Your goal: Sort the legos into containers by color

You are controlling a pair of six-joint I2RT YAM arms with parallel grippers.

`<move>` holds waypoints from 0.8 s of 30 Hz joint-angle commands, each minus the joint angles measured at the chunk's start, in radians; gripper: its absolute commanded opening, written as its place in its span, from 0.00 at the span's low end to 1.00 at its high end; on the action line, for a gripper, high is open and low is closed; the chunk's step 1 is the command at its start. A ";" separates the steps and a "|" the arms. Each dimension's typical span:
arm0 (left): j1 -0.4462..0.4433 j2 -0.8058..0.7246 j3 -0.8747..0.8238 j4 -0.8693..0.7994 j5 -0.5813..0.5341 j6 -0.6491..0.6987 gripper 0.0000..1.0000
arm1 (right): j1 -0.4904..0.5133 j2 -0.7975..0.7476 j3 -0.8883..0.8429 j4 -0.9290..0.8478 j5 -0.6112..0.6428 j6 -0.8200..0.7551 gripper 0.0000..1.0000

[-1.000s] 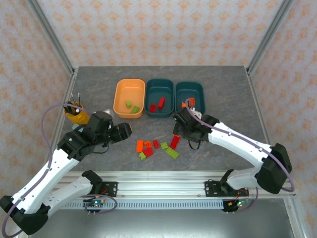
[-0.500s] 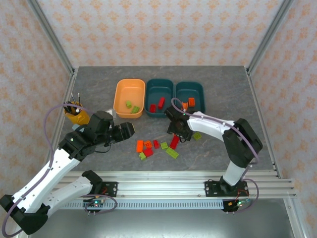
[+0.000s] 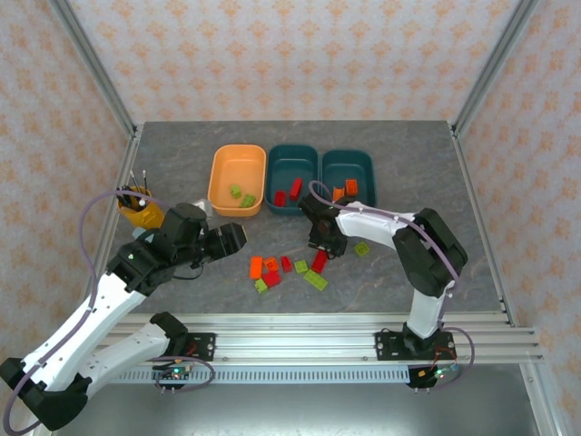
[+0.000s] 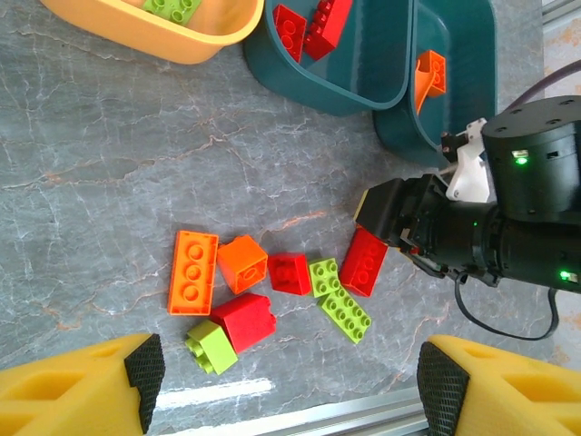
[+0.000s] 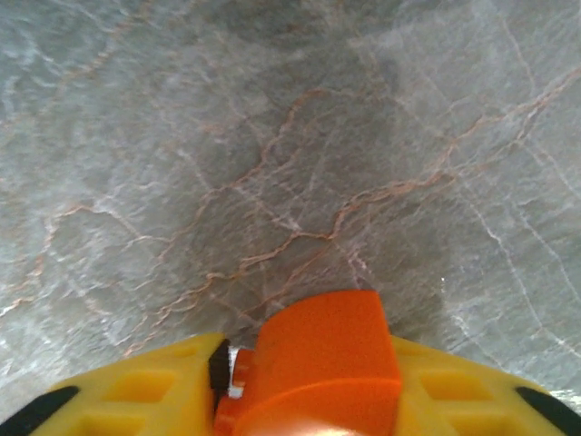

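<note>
Top view: a grey, marble-veined tabletop sits inside a booth with peach floral wallpaper behind and at both sides, and slanting metal corner posts. A ribbed aluminium rail runs along the near edge. Three shallow plastic trays stand side by side towards the back. The light orange tray holds two lime green bricks, the middle dark teal tray holds red bricks, and the right dark teal tray holds orange bricks. A small yellow cup of tools stands near the left edge. A loose pile of red, orange and lime bricks lies in front of the trays, and a single lime brick lies apart to its right. The left gripper is left of the pile. The right gripper is just behind the pile.

Left wrist view: the left gripper's yellow fingers with black pads are spread wide apart and hold nothing. Eight loose bricks lie on the veined grey surface beyond them. The black right arm reaches in from the right beside a long red brick.

Right wrist view: the right gripper's yellow fingers are clamped on a small orange plastic brick, above bare grey stone with pale pink veins.
</note>
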 commanded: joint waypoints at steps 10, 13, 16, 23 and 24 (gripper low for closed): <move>-0.019 0.001 0.018 0.039 -0.011 -0.007 0.76 | -0.017 -0.134 0.113 -0.132 0.178 -0.090 0.32; -0.029 0.051 0.050 0.072 -0.010 -0.004 0.76 | -0.073 -0.191 0.174 -0.181 0.199 -0.160 0.32; -0.046 0.118 0.083 0.119 -0.011 -0.004 0.76 | -0.157 -0.196 0.236 -0.195 0.172 -0.251 0.31; -0.088 0.327 0.242 0.196 -0.019 0.008 0.76 | -0.317 0.013 0.401 -0.221 -0.004 -0.425 0.31; -0.092 0.354 0.267 0.203 -0.018 0.012 0.76 | -0.332 0.044 0.419 -0.228 -0.010 -0.434 0.31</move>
